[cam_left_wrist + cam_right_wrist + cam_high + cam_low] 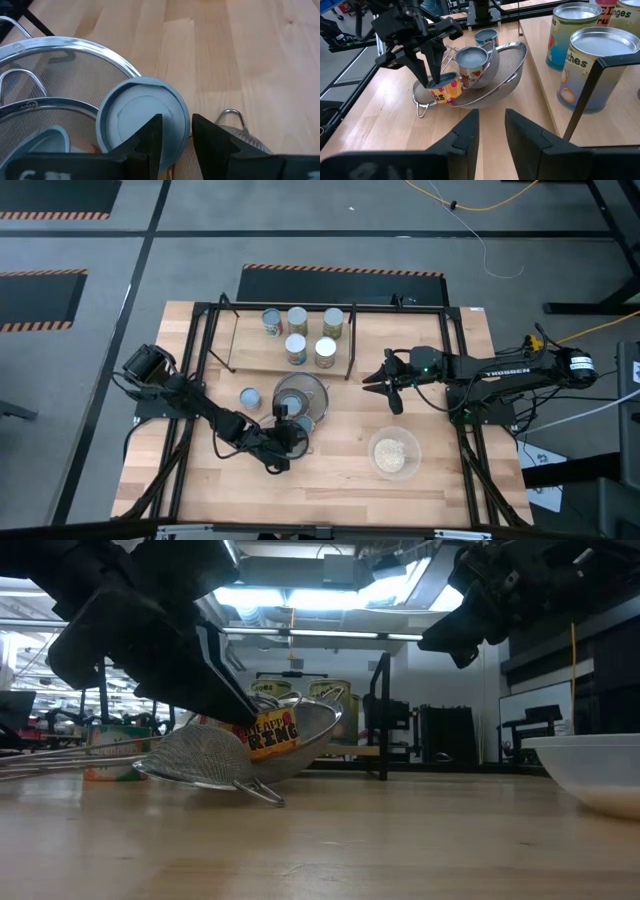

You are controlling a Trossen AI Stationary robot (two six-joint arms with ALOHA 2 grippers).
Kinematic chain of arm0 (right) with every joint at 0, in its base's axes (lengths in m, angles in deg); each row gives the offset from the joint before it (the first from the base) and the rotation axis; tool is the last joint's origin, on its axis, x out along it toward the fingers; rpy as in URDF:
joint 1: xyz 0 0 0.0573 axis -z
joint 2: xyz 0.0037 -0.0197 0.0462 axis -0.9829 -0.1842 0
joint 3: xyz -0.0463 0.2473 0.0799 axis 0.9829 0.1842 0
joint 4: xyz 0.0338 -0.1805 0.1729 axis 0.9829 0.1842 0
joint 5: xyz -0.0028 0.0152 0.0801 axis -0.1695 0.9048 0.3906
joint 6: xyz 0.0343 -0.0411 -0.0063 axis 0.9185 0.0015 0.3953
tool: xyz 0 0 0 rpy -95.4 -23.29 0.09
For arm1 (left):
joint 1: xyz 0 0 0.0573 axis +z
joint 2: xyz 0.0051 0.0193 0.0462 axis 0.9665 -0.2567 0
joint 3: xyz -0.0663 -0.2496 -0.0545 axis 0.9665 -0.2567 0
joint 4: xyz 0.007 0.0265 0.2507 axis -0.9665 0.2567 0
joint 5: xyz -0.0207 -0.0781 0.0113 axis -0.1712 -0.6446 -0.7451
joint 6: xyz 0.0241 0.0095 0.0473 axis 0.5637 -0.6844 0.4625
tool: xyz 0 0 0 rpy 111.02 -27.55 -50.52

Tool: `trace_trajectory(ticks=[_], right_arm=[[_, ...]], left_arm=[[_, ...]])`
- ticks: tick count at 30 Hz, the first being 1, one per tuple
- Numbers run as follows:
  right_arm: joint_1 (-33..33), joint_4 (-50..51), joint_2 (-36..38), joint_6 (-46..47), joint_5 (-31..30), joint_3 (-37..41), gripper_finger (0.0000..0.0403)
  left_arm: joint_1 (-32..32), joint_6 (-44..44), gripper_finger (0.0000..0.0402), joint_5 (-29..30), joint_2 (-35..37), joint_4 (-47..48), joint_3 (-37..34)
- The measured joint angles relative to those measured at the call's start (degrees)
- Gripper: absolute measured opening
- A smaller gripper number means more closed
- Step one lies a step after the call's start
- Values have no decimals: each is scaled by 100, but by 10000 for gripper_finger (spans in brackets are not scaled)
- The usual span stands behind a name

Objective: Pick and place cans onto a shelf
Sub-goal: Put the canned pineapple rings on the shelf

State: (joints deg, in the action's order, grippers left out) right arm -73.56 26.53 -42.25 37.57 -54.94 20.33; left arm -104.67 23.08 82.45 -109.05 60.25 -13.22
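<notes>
My left gripper (pixel 290 438) is part open around the rim of a short can with a light-blue top and a yellow-red label (pixel 442 87), over three overlapping metal mesh strainers (pixel 300 398). A second blue-topped can (pixel 472 57) sits in the strainers. A third (pixel 250 398) stands on the table to their left. Several taller cans (pixel 297 320) stand upright on the wooden board of the black rod shelf (pixel 351 345) at the back. My right gripper (pixel 385 385) is open and empty, above the table right of the strainers. My left gripper has the can's top rim (pixel 175 122) between its open fingers. One finger (pixel 150 142) lies on the light-blue lid and the other (pixel 212 142) outside the wall. The fingers slant down from above. The can is tilted, its lower end (pixel 451 96) at the strainer's mesh; whether it rests there, I cannot tell.
A clear glass bowl of beige stuff (pixel 394 452) stands at the near right of the table. The strainers' wire handles (pixel 262 792) stick out to the left. Bare tabletop lies in front of the strainers and the bowl.
</notes>
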Motion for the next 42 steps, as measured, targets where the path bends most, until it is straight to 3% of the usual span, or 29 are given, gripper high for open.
trace_trajectory(ticks=[9,24,42], right_arm=[[-1,0,0,0,0,-1,98],[-1,1,0,-1,0,0,98],[-2,2,0,-2,0,0,98]], left_arm=[[0,2,93,-120,0,173,0],[0,13,7,-136,0,184,0],[0,17,4,-133,141,-376,1]])
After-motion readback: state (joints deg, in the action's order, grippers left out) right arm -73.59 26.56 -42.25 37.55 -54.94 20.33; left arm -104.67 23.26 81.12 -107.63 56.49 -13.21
